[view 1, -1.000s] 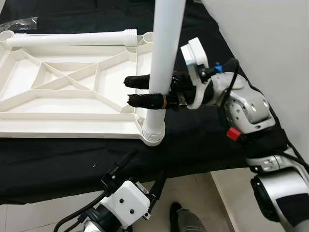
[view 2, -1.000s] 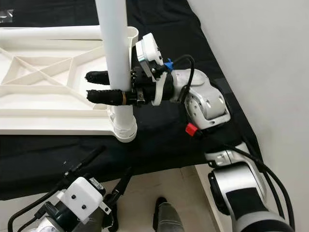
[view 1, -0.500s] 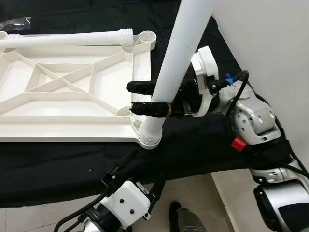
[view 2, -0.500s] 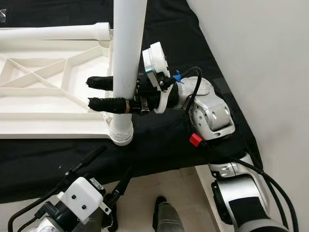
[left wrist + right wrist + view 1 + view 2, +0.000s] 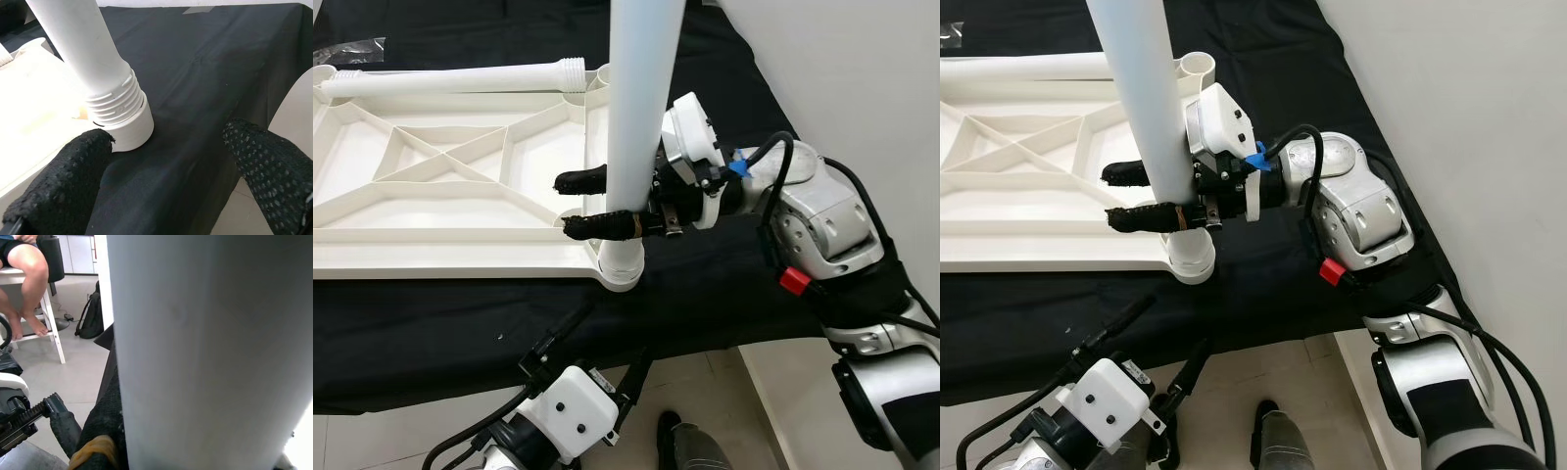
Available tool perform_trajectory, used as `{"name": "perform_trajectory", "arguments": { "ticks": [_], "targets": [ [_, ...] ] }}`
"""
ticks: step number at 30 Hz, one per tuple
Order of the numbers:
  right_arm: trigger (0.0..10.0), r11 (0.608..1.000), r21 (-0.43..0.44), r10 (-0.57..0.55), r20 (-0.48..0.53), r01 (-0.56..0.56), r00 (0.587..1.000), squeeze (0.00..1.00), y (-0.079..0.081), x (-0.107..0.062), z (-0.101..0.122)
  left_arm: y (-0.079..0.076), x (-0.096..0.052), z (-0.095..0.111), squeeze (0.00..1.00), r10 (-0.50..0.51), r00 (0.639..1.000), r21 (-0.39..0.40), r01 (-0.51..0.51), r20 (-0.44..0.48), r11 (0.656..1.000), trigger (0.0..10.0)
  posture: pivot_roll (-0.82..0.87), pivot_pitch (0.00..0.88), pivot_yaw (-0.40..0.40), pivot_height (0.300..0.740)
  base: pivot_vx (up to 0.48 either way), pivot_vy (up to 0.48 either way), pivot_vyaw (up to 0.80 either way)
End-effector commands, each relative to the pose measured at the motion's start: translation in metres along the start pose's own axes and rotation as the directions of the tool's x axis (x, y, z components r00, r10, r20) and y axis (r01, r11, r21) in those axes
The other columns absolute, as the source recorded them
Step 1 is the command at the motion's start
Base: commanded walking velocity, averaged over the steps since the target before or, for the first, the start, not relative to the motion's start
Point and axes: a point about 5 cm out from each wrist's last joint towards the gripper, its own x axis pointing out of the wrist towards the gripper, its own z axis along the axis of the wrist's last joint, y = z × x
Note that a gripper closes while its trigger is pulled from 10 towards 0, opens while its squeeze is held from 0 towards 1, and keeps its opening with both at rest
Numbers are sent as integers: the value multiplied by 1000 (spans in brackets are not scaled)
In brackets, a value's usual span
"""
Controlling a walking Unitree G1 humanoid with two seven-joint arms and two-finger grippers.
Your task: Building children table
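The right gripper [image 5: 592,204] is clamped around the upright white table leg [image 5: 638,117], whose threaded foot sits in the corner socket [image 5: 619,276] of the inverted tabletop [image 5: 450,211]. The leg's top is cut off. The left gripper [image 5: 161,181], spread open, is held near the socket. A second leg [image 5: 450,78] lies on the far edge.

- A black cloth [image 5: 724,294] covers the counter, draping over its near edge.
- A plain white wall [image 5: 1449,108] runs along the counter's right edge.
- Pale tiled floor [image 5: 705,382] lies below the near edge.
- In the right wrist view: grey floor [image 5: 73,367], a white wooden stool [image 5: 46,308] with a seated person's bare legs [image 5: 27,274], a black backpack [image 5: 90,320] against white cabinets [image 5: 80,254].
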Motion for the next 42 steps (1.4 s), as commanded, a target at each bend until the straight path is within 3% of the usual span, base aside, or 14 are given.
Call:
{"name": "perform_trajectory", "arguments": {
  "ticks": [1, 10, 12, 32, 42],
  "targets": [
    [10000, 994, 86, -58, -146, 71, 988, 0, -1, -6, -27, -5, -1, -6, 0, -14, 999, -18, 13, -34, 1000, 10000, 34, 363, -36, 740, 0, 0, 0],
    [10000, 981, 153, -99, -137, 119, 986, 0, -1, -6, -33, -5, -1, -6, 0, -15, 999, -18, 14, -34, 1000, 10000, 30, 362, -34, 740, 0, 0, 0],
    [10000, 970, 170, -147, -146, 171, 978, 0, -6, -8, -37, -4, -1, -6, 0, -15, 999, -18, 14, -35, 1000, 10000, 30, 362, -34, 740, 0, 0, 0],
    [10000, 925, 205, -291, -158, 319, 944, 0, -2, -8, -43, -4, -1, -7, 0, -17, 999, -17, 16, -37, 1000, 10000, 30, 358, -27, 740, 0, 0, 0],
    [10000, 859, 207, -435, -186, 468, 881, 0, 1, -11, -47, -3, 0, -9, 0, -17, 999, -16, 17, -38, 1000, 10000, 27, 350, -24, 740, 0, 0, 0]
  ]
}}
